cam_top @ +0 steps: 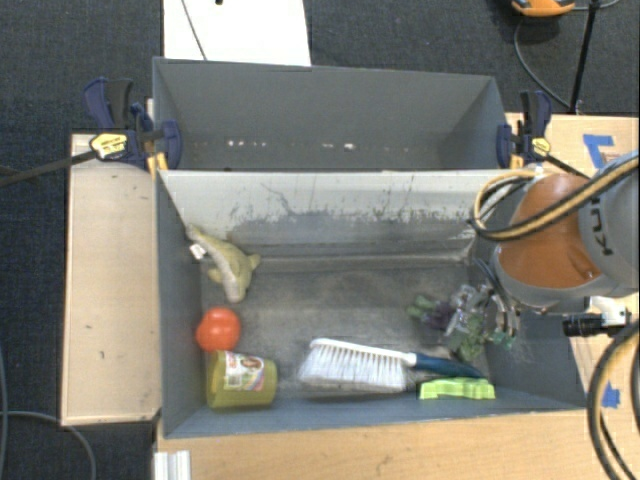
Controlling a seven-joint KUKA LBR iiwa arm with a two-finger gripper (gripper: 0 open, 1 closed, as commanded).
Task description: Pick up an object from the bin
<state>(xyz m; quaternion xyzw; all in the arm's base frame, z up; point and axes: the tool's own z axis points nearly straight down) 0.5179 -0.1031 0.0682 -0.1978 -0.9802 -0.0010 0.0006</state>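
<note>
The arm leans in over the right wall of the bin (330, 203). Its orange cover (545, 238) bulges above that wall, and 2 loops of black cable (497, 206) arch off the cover's upper left side. Under the cover the wrist points down and to the left.

The gripper (480, 320) sits low in the bin, just up and right of the blue handle end of the white brush (355, 364). Metal parts and greenery overlap here, so I cannot tell whether the gripper is apart or together.

Right against the gripper's left side lies a small purple-and-green leafy bunch (433, 311), just above the brush's handle. More green sprigs show beneath the gripper itself. Whether the bunch is actually gripped I cannot tell.

It is crowded down here. The brush lies lengthwise along the near wall, with its handle running right, close under the gripper. A flat lime-green piece (457, 390) lies just below the handle end, against the near wall.

Off the brush's bristle end, to the left, a yellow-green jar (240, 380) with a printed label lies on its side. An orange-red ball (218, 328) sits just above the jar, touching it or nearly so. Well up and left of the brush, a pale yellowish soft toy (225, 263) rests by the left wall, well apart from the gripper.
</note>
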